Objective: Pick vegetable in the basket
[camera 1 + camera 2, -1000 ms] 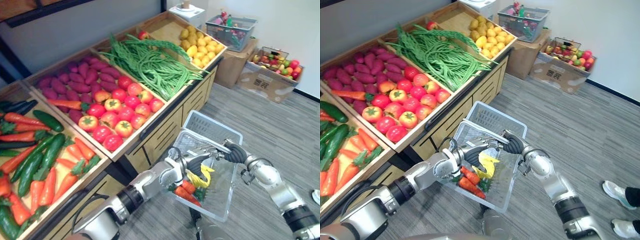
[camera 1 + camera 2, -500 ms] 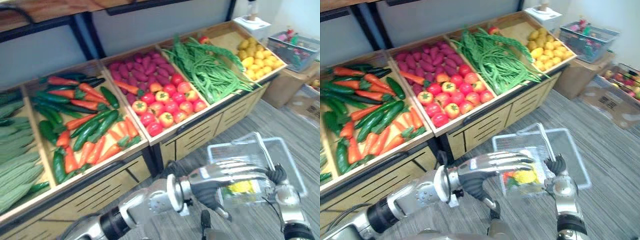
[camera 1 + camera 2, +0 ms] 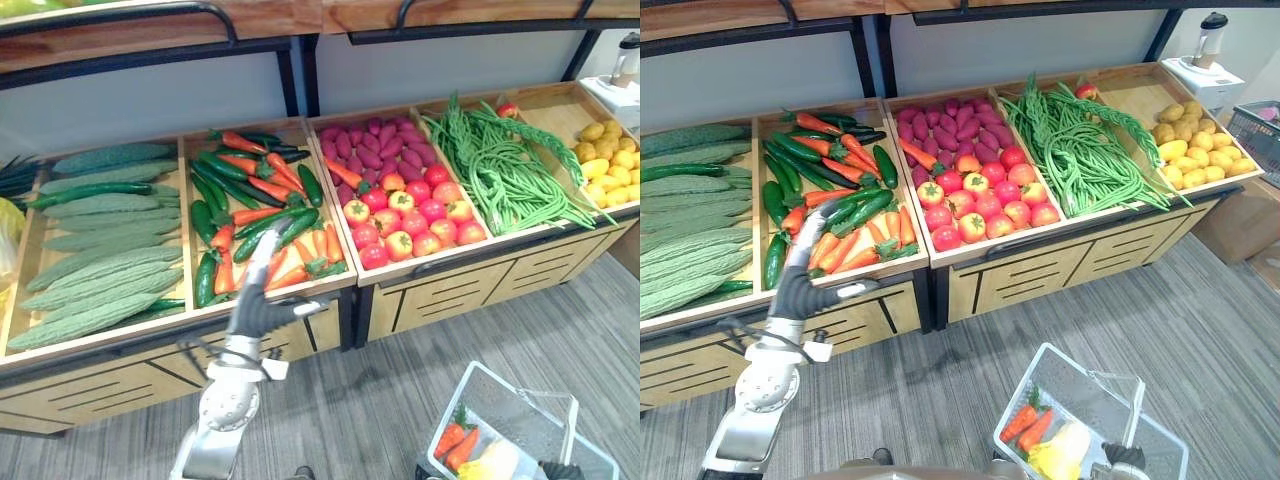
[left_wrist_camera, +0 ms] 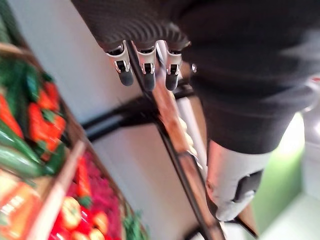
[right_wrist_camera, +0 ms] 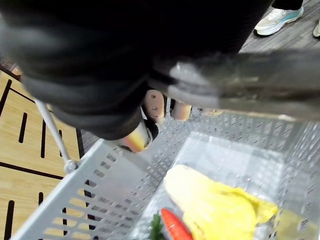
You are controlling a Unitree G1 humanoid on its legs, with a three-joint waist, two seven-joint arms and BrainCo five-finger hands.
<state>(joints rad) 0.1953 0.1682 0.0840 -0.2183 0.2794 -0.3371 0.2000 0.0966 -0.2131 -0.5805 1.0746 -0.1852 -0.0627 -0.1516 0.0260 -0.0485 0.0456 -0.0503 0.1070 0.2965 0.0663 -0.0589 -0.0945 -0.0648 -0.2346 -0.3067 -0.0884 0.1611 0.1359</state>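
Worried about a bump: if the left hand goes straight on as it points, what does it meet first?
The left hand, open over the carrot bin's front, aims at the back; likely the black post first, though depth is unclear.

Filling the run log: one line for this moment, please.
left hand: open, at carrot bin edge | right hand: shut on basket handle | basket: carrots, yellow item

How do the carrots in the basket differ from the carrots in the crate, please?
Of the basket carrots only two show, while the crate carrots are many. The basket carrots lie side by side; the crate carrots point various ways. The basket carrots share the basket with a yellow item; the crate carrots mix with cucumbers. Both are orange with green tops.
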